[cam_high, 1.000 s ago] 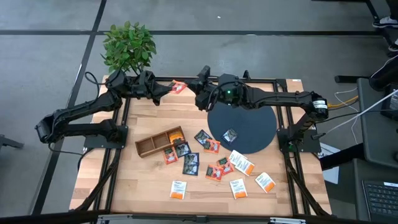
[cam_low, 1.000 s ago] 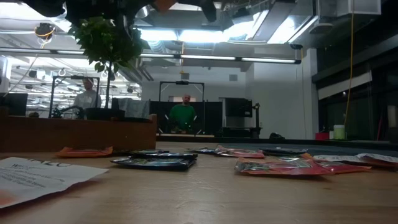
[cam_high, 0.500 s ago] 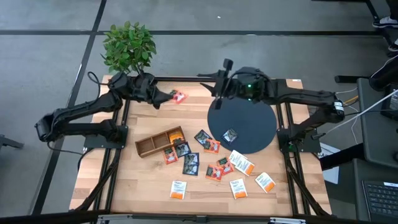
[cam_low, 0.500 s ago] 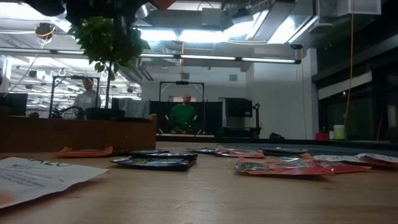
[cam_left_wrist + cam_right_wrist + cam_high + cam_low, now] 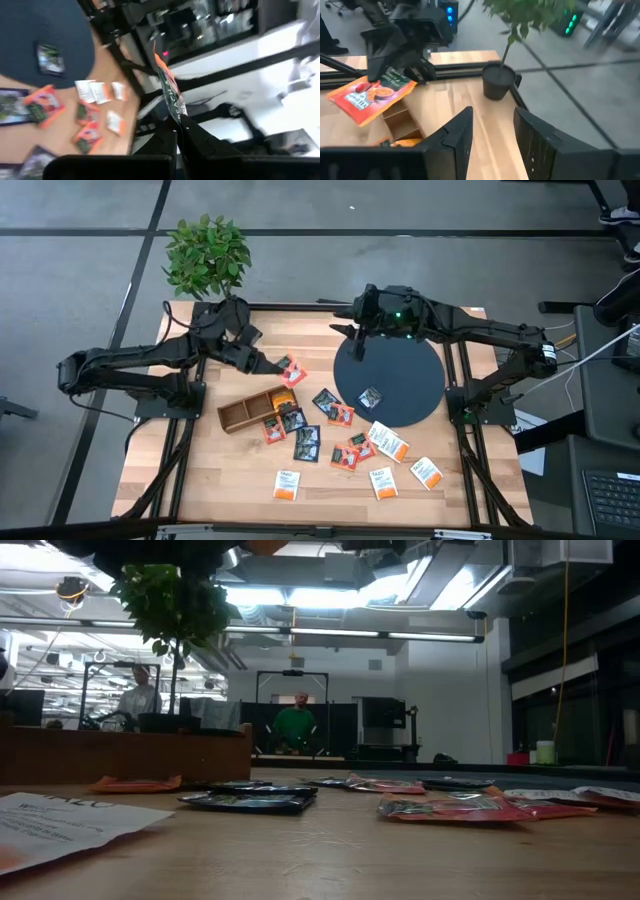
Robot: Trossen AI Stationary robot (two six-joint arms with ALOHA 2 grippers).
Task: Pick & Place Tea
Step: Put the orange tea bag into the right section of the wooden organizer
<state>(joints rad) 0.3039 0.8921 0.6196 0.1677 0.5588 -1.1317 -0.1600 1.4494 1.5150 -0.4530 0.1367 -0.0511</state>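
Mostly edge-on: red-orange sachet point(image 5: 169, 87) clamped in left end effector point(image 5: 178, 131).

Five white sachets point(image 5: 388, 442) with orange bands are counted, about four dark sachets point(image 5: 307, 442) and about six red-orange sachets point(image 5: 342, 415). One wooden divided box point(image 5: 246, 413), one dark round disc point(image 5: 405, 375) and one potted plant point(image 5: 206, 254) are seen.

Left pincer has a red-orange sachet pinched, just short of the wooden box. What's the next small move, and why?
Probably carry the left pincer a little farther until the red-orange sachet hangs over a compartment of the wooden box, then lower it. The sachet is clamped and sits just beyond the box's far edge; the open right pincer hovers over the dark disc, out of the way.
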